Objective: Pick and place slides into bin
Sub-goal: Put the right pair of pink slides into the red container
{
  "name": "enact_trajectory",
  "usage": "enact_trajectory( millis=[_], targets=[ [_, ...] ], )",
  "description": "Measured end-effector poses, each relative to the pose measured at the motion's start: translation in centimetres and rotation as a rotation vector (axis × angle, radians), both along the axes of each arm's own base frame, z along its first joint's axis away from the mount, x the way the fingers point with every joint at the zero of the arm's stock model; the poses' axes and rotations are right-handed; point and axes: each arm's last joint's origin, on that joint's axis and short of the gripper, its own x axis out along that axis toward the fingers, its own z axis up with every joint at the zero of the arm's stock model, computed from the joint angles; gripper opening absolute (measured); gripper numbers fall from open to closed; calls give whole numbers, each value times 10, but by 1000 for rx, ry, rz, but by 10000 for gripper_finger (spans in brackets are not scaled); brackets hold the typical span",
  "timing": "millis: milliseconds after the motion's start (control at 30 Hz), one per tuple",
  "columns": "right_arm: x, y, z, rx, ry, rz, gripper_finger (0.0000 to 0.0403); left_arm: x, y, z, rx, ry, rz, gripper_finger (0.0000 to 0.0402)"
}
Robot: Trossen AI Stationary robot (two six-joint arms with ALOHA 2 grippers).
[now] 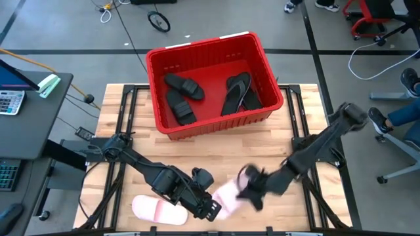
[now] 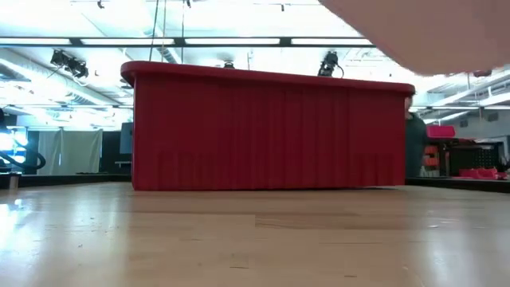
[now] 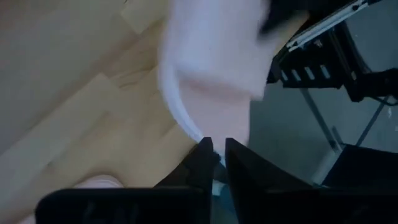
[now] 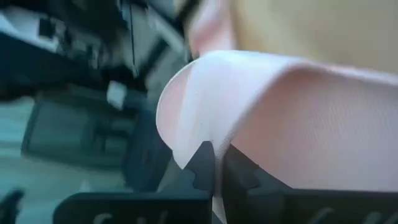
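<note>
The red bin (image 1: 213, 82) stands at the table's far middle, its wall facing the low view (image 2: 271, 131), with several black slides (image 1: 184, 95) lying inside. One pale pink slide (image 1: 157, 210) lies flat on the table near the front left. A second pale pink slide (image 1: 226, 195) is between my two grippers near the front middle; it shows as a pink blur high in the low view (image 2: 422, 32). My left gripper (image 1: 211, 210) is slightly open and empty, and my right gripper (image 1: 252, 190) is shut on the slide's right end. My left gripper holds nothing between its two fingers, near the pink slide's end toward the table's left. The fingers come in low from the left. The slide is lifted clear of the table. My right gripper pinches a thin edge of the pink slide (image 4: 214, 134) between its two fingers, at the end toward the table's right. The fingers come from the right, slanting down. Whether this edge is strap or sole I cannot tell.
Bare wooden tabletop (image 1: 216, 151) lies between the bin and the grippers. Black frame rails (image 1: 125, 111) run along both sides of the table. A desk with a calculator (image 1: 10, 101) stands off to the left.
</note>
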Motion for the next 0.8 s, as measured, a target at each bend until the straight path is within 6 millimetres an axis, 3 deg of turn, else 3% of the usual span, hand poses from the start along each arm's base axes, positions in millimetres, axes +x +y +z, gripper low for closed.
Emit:
enact_trajectory(
  millis=[233,400,500,633,800],
  targets=[
    [-47,-94,88,-175,-290,-263,11,6,14,10,-1,-47,79,30],
    [-65,-157,113,-260,-401,-443,10,16,33,18,-4,-92,112,23],
    [-59,-188,117,-307,-378,-472,10,21,48,24,20,-118,111,23],
    [-36,-235,124,-365,-334,-457,10,23,71,35,53,-148,109,23],
    [-1,-312,144,-428,-290,-485,10,14,102,58,120,-208,96,17]
  ],
)
